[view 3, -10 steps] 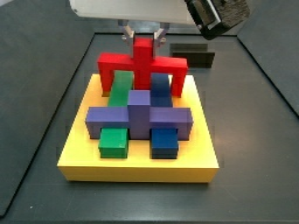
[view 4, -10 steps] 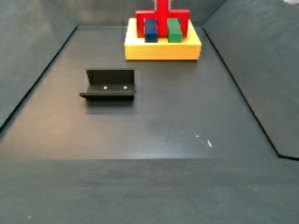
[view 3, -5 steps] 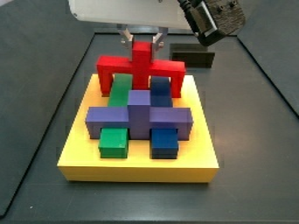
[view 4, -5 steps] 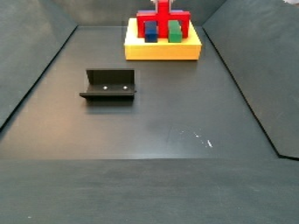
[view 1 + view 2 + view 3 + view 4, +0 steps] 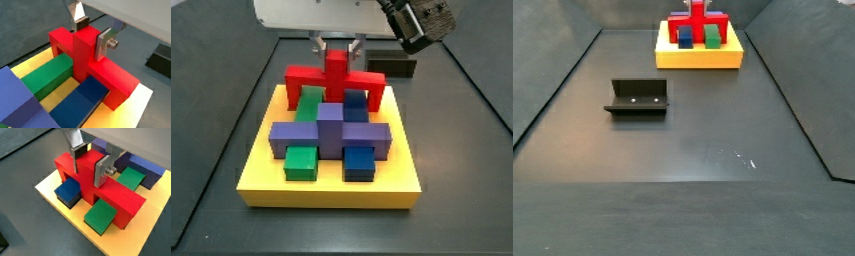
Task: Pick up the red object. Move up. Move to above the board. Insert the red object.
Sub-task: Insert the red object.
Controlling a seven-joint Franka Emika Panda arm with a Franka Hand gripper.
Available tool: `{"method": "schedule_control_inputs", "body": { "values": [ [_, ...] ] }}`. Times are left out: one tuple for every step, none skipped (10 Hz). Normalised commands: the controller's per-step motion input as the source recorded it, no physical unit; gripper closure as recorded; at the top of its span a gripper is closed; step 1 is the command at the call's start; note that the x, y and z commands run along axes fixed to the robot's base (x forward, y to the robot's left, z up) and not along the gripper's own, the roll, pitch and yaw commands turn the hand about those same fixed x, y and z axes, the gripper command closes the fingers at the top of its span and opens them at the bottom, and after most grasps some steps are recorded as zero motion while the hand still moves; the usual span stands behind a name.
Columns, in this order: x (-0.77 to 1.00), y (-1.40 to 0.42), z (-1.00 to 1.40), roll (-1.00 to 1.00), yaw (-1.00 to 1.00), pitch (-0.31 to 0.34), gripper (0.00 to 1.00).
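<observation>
Pincer point(image 5: 93, 34) clenched on the upright stem of the red arch point(image 5: 90, 67), which straddles the green bar point(image 5: 50, 75) and blue bar point(image 5: 83, 102) at the 12 o'clock end of the yellow board point(image 5: 331, 190); insertion is best finished by pressing straight down, legs kept square to their slots.

Red object point(image 5: 334, 76) bright red — board point(image 5: 330, 192) yellow — gripper point(image 5: 93, 33) fingers silver.
</observation>
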Motion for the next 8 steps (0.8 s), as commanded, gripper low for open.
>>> {"method": "schedule_control_inputs", "body": {
  "values": [
    [-0.23,0.07,-0.58,0.00,0.00,-0.251,1.00],
    [-0.23,0.03,-0.61,-0.03,0.00,-0.306,1.00],
    [0.25,-0.03,-0.39,-0.04,0.17,-0.194,1.00],
    [0.45,0.00,-0.45,0.00,0.18,-0.073,1.00],
    [0.50,0.00,-0.34,0.00,0.23,0.000,1.00],
    [0.51,0.00,-0.35,0.00,0.17,0.000,1.00],
    [0.09,0.00,-0.39,0.00,0.00,-0.086,1.00],
    [0.25,-0.11,-0.25,0.02,0.00,-0.021,1.00]
  ]
}}
